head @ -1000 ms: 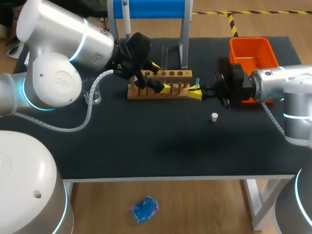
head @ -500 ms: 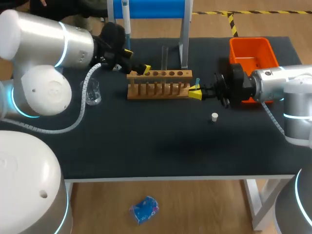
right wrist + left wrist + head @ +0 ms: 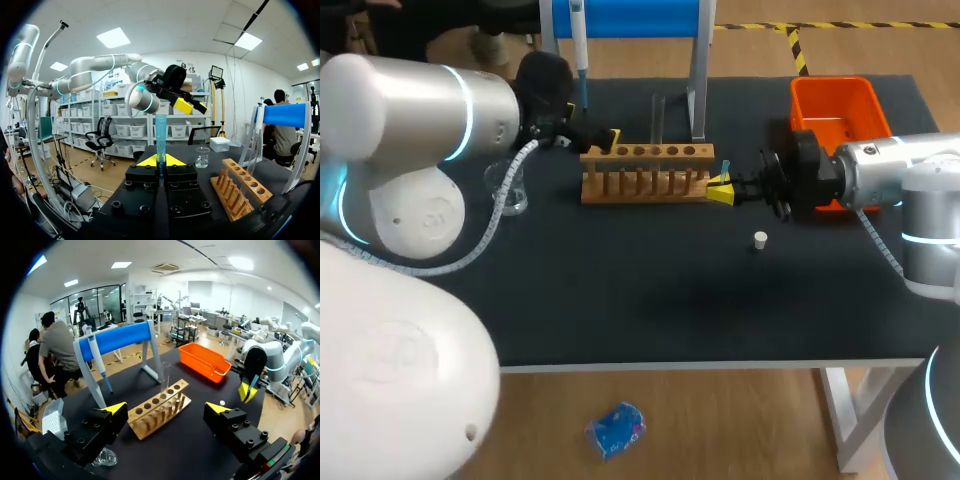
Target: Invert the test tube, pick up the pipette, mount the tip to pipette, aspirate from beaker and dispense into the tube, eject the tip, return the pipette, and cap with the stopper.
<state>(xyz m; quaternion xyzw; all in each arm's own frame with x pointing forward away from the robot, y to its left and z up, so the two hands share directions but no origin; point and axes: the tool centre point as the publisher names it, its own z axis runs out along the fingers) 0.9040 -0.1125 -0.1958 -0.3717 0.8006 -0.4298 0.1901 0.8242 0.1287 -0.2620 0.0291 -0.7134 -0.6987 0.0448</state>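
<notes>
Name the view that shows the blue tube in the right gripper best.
Right wrist view: the blue tube stands upright, clamped in the right gripper. The head view shows only a blue sliver of it; in the left wrist view it is too small to tell.

The wooden rack [image 3: 648,172] stood across the middle of the tabletop [image 3: 650,300], nearer the back edge, with the blue stand [image 3: 630,18] close behind it. The left gripper [image 3: 608,140], fingers spread, crowded the rack's left end. The right gripper [image 3: 721,189], clamped on a blue tip [image 3: 160,135], blocked its right end. The orange bin [image 3: 838,115] filled the back right corner. Along the front edge the way lay open, save a small stopper [image 3: 760,239].
</notes>
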